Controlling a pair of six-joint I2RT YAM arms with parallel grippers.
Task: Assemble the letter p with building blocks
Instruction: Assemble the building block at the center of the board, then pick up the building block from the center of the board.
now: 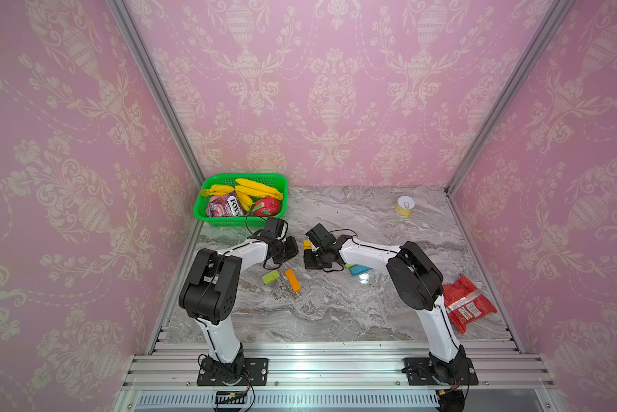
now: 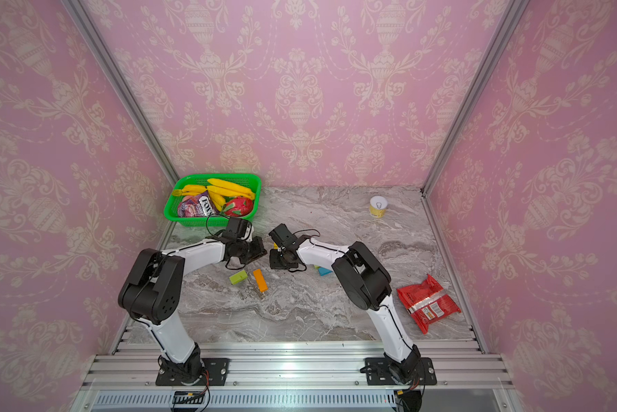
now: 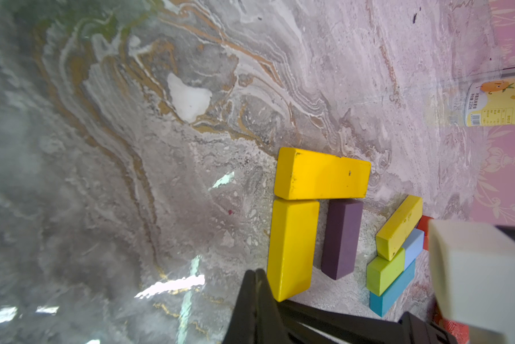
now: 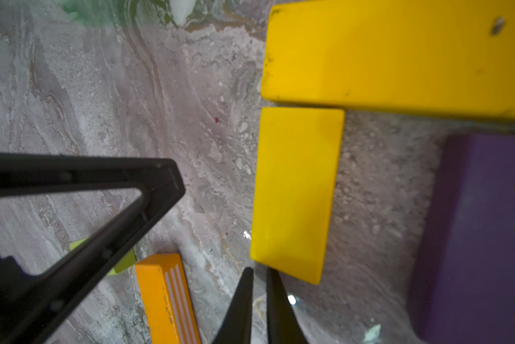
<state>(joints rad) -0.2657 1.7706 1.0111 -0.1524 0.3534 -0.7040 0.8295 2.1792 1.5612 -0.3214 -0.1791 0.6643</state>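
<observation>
Both arms lean in over the middle of the table (image 1: 335, 314), their ends almost meeting. The left tool (image 3: 254, 277) is pinched fully shut with nothing in it, its tip just beside the short yellow block (image 3: 292, 247). The right tool (image 4: 260, 278) is parted by only a thin crack and holds nothing. Its tips sit right at the near end of that same block.

The short yellow block butts end-on against the side of the long yellow block (image 3: 321, 174), making a corner. The purple block (image 3: 341, 238) lies alongside the short yellow one with a strip of bare table between them. Its end is close to the long one, but I cannot tell whether they touch.

Just past it is a small heap: a pale yellow block (image 3: 399, 230) lies slantwise on a light blue block (image 3: 414, 245), with a green block (image 3: 384, 274) and a teal block (image 3: 393, 290) against them. Nearer the left arm, an orange block (image 1: 292, 280) and a lime block (image 1: 270, 276) lie loose, close together but apart.

A green basket (image 1: 225, 221) of fruit stands in the back corner, a can (image 1: 405, 207) at the back, and a red packet (image 1: 467, 303) by the right arm.
</observation>
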